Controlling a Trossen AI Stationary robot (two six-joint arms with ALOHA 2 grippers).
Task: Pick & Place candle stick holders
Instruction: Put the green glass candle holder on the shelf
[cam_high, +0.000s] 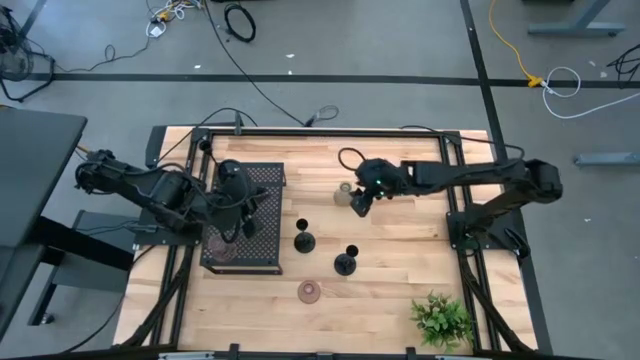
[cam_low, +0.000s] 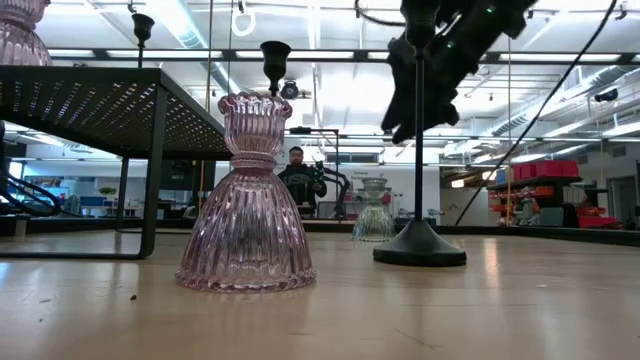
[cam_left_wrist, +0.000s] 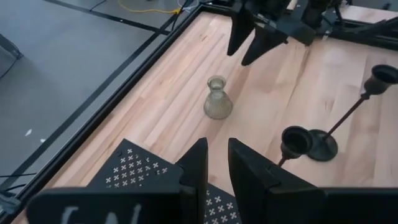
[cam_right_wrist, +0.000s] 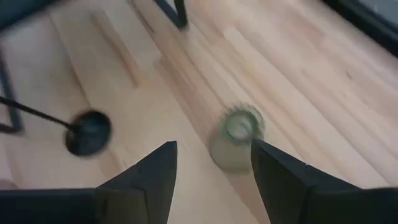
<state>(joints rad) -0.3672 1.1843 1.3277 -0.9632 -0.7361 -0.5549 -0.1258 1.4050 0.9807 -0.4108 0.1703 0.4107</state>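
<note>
A pale green glass holder (cam_high: 344, 192) stands upright on its base on the table, also in the right wrist view (cam_right_wrist: 236, 140). My right gripper (cam_high: 360, 197) is half open and hovers above it without touching. Two black holders (cam_high: 304, 240) (cam_high: 346, 262) and a pink glass holder (cam_high: 310, 291) stand on the table in front. Another pink holder (cam_low: 20, 30) and a black one (cam_low: 143, 25) stand on the black perforated stand (cam_high: 245, 215). My left gripper (cam_left_wrist: 216, 163) is over the stand, empty, with a narrow gap between its fingers.
A green leafy plant (cam_high: 440, 318) stands at the table's near right corner. The black perforated stand fills the table's left part. A black frame rail (cam_high: 330, 130) runs along the table's far edge. Bare wood lies between the holders and the plant.
</note>
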